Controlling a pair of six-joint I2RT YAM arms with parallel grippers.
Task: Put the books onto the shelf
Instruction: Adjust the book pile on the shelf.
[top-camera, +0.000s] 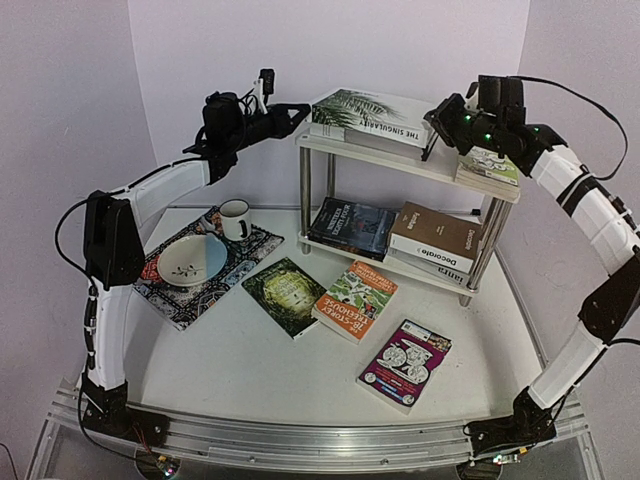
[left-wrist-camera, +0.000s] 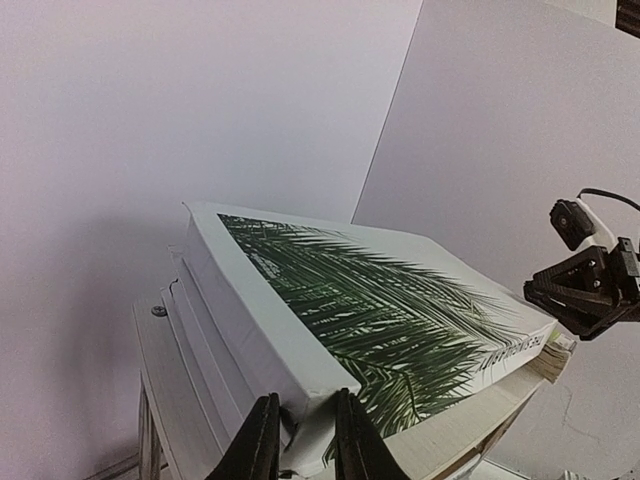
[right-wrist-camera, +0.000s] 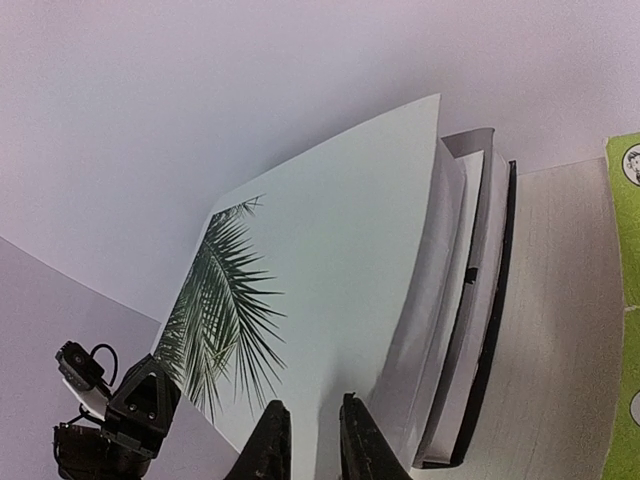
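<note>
Books (top-camera: 437, 262) number at least 9 by our count. 3 paperbacks lie flat on the white worktop (top-camera: 250, 360): a dark green book (top-camera: 285, 293) and an orange book (top-camera: 355, 298) side by side mid-worktop, and a magenta book (top-camera: 405, 364) with round emblems nearer the front edge. The shelf (top-camera: 400, 160), 2 white boards on shiny metal tubes, stands toward the back edge. Its lower board holds a dark glossy book (top-camera: 352, 227) and a brown book (top-camera: 437, 232) stacked on another. The top board carries a lime green book (top-camera: 492, 165) at its right end and a big white palm-leaf book (top-camera: 370, 112) on a stack.

The left gripper (left-wrist-camera: 300, 430) has its fingers close about that book's corner; we cannot tell whether they pinch it. The right gripper (right-wrist-camera: 307, 430), at the opposite end, has its fingers nearly together with nothing between them.
</note>
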